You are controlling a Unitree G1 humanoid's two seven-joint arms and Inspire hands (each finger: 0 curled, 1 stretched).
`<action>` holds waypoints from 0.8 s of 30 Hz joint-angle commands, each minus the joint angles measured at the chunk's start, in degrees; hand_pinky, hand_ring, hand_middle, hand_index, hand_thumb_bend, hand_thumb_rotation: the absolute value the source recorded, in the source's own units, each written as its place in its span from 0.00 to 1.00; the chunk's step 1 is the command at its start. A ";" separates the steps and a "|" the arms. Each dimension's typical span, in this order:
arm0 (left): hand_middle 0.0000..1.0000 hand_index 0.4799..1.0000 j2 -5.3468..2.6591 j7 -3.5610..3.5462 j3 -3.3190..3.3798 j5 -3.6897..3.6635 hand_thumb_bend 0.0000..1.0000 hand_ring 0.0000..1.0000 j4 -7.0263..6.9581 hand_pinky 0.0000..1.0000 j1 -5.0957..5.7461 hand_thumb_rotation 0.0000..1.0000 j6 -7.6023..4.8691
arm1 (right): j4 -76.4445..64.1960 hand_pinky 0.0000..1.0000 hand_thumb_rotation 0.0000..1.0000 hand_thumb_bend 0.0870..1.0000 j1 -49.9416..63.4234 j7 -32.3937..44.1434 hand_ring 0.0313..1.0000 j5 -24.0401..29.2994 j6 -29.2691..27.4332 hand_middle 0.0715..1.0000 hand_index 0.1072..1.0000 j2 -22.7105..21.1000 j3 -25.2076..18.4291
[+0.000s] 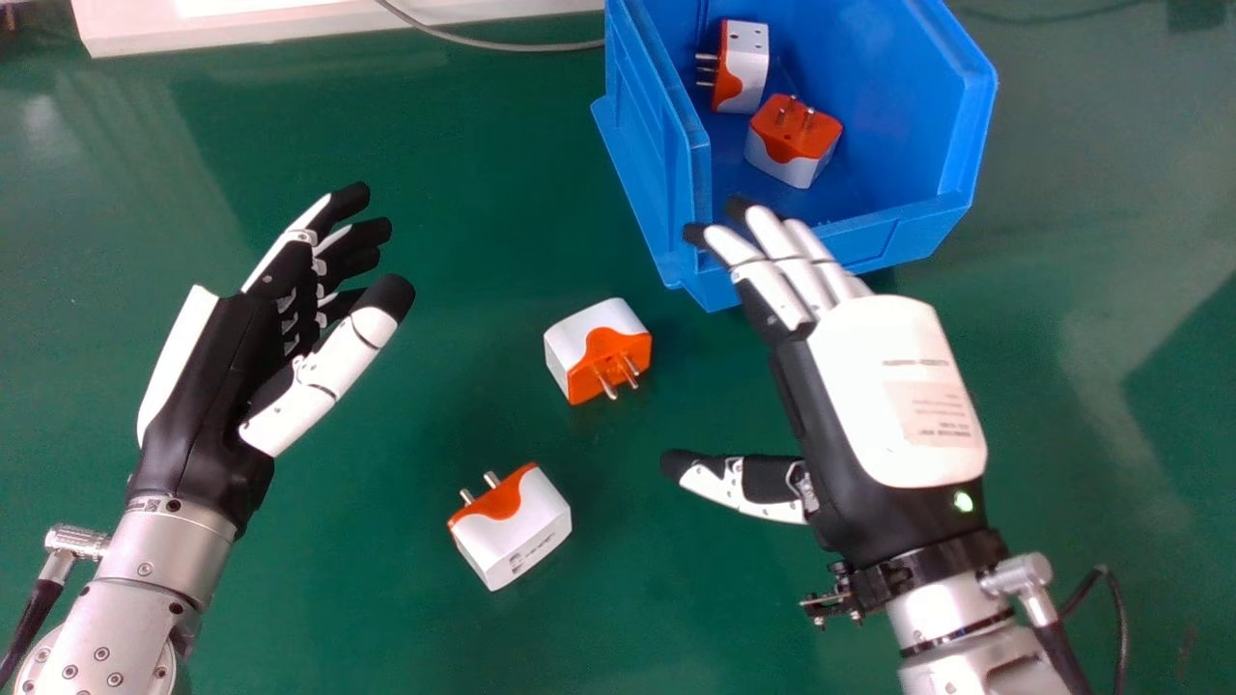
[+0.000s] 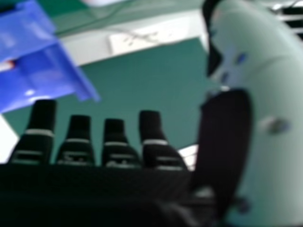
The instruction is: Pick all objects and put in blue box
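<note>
At the left, the left hand [image 1: 217,376] hangs over the table [image 1: 367,598] with its fingers loosely extended and its thumb spread wide; nothing is in it. At the far left lies a white panel [image 1: 290,21], with a cable [image 1: 492,43] running right from it towards the box.

Right of the left hand, the near plug [image 1: 517,541] lies on the table, its pins towards the far left; a little farther and to the right, the middle plug [image 1: 591,346] lies apart from it, its pins towards the near side; both are outside the box.

The box [image 1: 652,145] stands far and to the right, its open side up; inside it are the back plug [image 1: 744,68], pins to the left, and the front plug [image 1: 794,145], pins up, just nearer and to the right.

At the right, the right hand [image 1: 893,396] is wide and empty, its fingers over the box's near edge, its thumb out to the left; whether it touches the edge I cannot tell.

The work looks to be between two placings, about half done, two in and two out; the next move probably calls for the right hand to draw back left and near, come down around the middle plug, close thumb against fingers, then lift clear of the box's wall.
</note>
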 commanded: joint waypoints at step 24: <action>0.89 0.83 0.25 0.49 0.19 0.16 0.65 0.90 -4.42 0.85 1.91 0.65 0.81 | 14.89 0.73 0.00 0.46 -18.60 7.41 0.86 1.89 -7.74 0.86 0.78 0.46 3.04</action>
